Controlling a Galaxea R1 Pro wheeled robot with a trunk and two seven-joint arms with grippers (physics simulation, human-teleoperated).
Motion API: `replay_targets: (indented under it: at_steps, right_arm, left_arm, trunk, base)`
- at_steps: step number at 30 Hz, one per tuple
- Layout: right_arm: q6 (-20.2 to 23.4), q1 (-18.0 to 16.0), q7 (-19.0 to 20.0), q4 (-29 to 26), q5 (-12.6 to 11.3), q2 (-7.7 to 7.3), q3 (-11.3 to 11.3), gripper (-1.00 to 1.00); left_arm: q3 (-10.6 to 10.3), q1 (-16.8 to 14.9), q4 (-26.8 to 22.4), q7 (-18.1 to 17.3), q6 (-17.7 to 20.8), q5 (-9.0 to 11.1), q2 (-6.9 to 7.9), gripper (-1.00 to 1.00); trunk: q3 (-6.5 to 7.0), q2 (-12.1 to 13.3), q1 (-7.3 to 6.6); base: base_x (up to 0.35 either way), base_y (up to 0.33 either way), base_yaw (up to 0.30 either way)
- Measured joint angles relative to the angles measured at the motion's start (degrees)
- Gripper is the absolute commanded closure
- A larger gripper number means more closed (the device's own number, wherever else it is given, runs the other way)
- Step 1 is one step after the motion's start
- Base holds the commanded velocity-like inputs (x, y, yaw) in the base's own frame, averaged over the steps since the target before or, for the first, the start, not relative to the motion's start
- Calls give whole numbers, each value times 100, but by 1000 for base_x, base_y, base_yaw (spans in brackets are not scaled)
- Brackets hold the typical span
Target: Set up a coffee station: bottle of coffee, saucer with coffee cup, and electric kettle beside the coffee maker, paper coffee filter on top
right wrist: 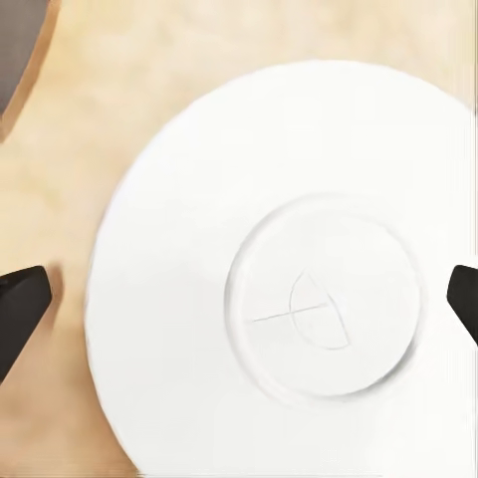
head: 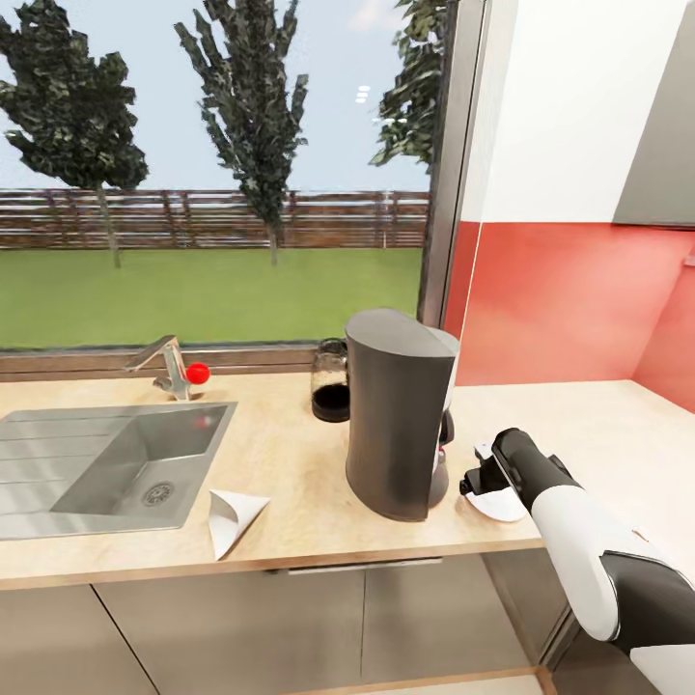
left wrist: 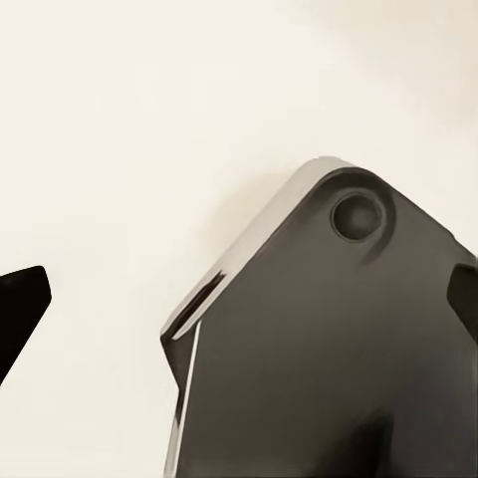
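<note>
Countertop [head: 290, 463] of beige wood-grain beneath garden window [head: 212, 174]

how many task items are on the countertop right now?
4. Coffee maker mid-counter; electric kettle just behind it on its sink side; paper coffee filter at the front edge by the sink; saucer under the right gripper. Others may be hidden.

The kitchen countertop [head: 290, 463] looks like pale beige wood-grain laminate, matt — the same mottled grain shows beside the saucer [right wrist: 289, 299], which is smooth plain white, ceramic-like, with a faint ring moulded in its middle. The coffee maker [head: 391, 415] has a charcoal matt plastic shell. At its nine o'clock, the sink [head: 106, 463] is brushed steel, softly reflective. The paper coffee filter [head: 232, 516] is thin white folded paper. The electric kettle [head: 330, 381] is clear glass — dark below.
</note>
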Motion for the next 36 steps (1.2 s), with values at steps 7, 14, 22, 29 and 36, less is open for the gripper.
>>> replay_targets:
  at_steps: [7,14,22,29,36]
  right_arm:
    - [-1,0,0,0,0,-6,0,-100]
    - [-8,0,4,0,-9,-24,-2,-100]
    - [-20,1,9,-2,7,-47,-359,-100]
    - [-15,1,9,-9,9,-51,-395,-100]
    - [-18,1,9,-9,8,-53,-395,-100]
  left_arm:
    - [2,0,-1,-1,16,3,2,-100]
    - [0,0,0,0,17,5,5,-100]
    - [-1,0,0,1,17,-1,-1,-100]
    - [0,0,-1,3,25,2,7,-100]
    - [2,0,-1,-1,18,3,5,-100]
  trunk:
    - [126,281,-154]
    - [252,562,-308]
    - [396,884,-484]
    - [523,1165,-638]
    - [595,1328,-727]
  base:
    - [0,0,0]
    - [0,0,0]
    - [0,0,0]
    - [0,0,0]
    - [0,0,0]
